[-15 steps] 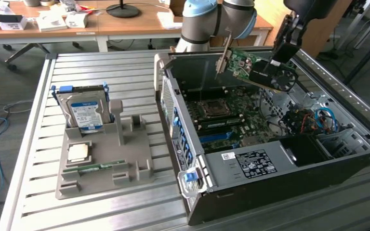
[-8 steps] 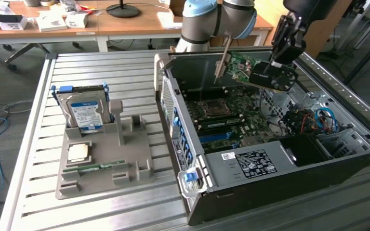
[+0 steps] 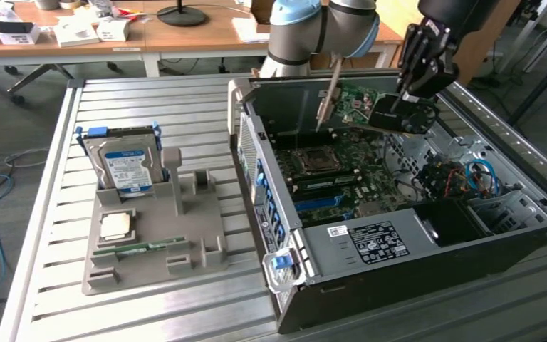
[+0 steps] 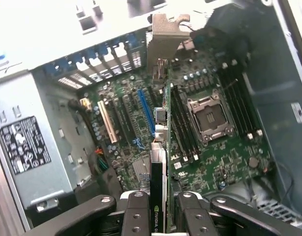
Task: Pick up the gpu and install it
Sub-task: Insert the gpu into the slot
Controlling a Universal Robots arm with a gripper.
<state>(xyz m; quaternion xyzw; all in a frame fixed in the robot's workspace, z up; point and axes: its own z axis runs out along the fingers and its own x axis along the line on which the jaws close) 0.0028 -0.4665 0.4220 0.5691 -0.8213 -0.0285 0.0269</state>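
The gpu (image 3: 357, 102), a green card with a black fan and a silver end bracket, hangs tilted over the open computer case (image 3: 501, 235). My gripper (image 3: 404, 112) is shut on its fan end. In the wrist view the gpu (image 4: 159, 162) shows edge-on between the two black fingers (image 4: 136, 211), its silver bracket (image 4: 165, 34) pointing toward the case's rear slots. It hovers above the motherboard (image 4: 214, 157), between the blue expansion slot (image 4: 147, 115) and the CPU socket (image 4: 209, 118), touching neither.
On the exterior view's left a grey holder (image 3: 202, 242) carries a hard drive (image 3: 126, 164), a CPU chip (image 3: 117, 224) and a memory stick (image 3: 145, 247). The power supply (image 3: 378, 239) fills the case's near end. Cables (image 3: 478, 174) lie on the exterior view's right.
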